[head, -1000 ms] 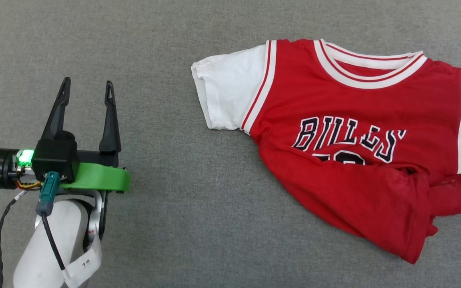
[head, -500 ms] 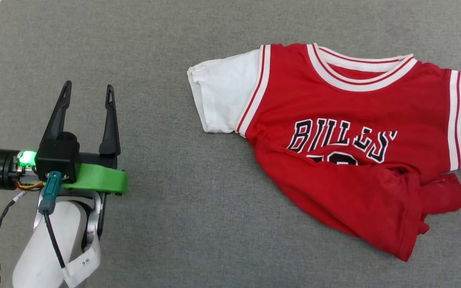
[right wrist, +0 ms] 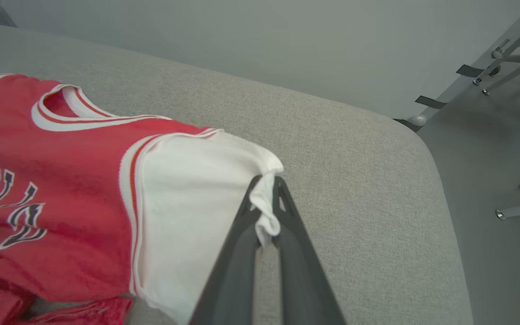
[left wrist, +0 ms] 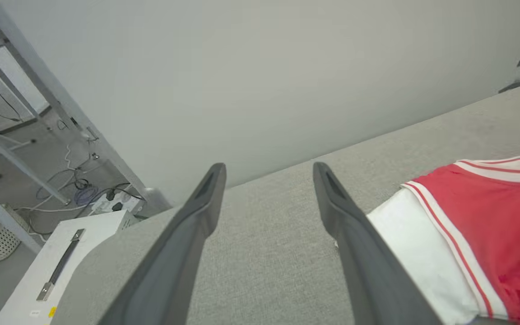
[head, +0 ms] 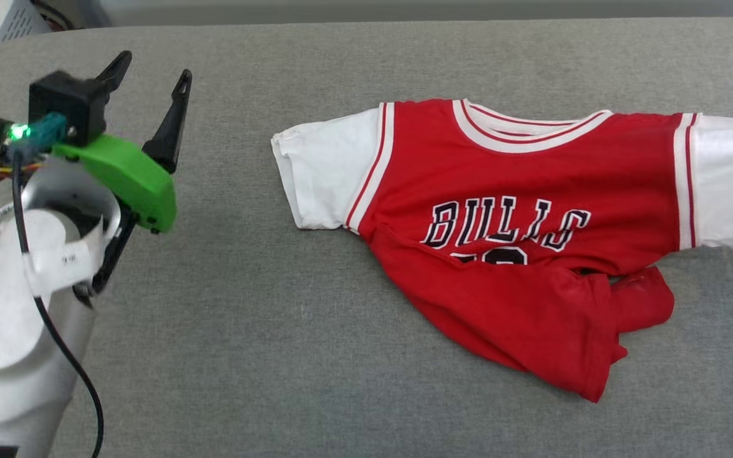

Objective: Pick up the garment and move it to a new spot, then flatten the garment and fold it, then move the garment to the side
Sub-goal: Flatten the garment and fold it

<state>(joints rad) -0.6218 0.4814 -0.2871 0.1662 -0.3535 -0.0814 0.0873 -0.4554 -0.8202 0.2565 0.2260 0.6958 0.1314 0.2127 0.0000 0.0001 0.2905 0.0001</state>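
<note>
1. We see the red Bulls jersey T-shirt (head: 519, 191) lying front up on the grey fabric-covered bench (head: 277, 356). It runs from the centre to the right edge of the head frame, collar toward the top.
2. Its lower hem is bunched and folded over at the lower right.
3. Our right jaws are shut on the edge of one white sleeve (right wrist: 197, 189). At the lower centre of the right wrist frame, the two dark fingers (right wrist: 237, 253) meet with a pinch of white cloth between their tips.
4. In the head frame that sleeve stretches to the right edge, blurred at its end.
5. Our left jaws stand wide open at the upper left of the head frame. They hold nothing and sit over bare bench, apart from the other white sleeve (head: 322, 172).
6. At the left of the left wrist frame, a white box (left wrist: 97, 225) and cables (left wrist: 79, 189) sit on the floor beyond the bench corner.
</note>
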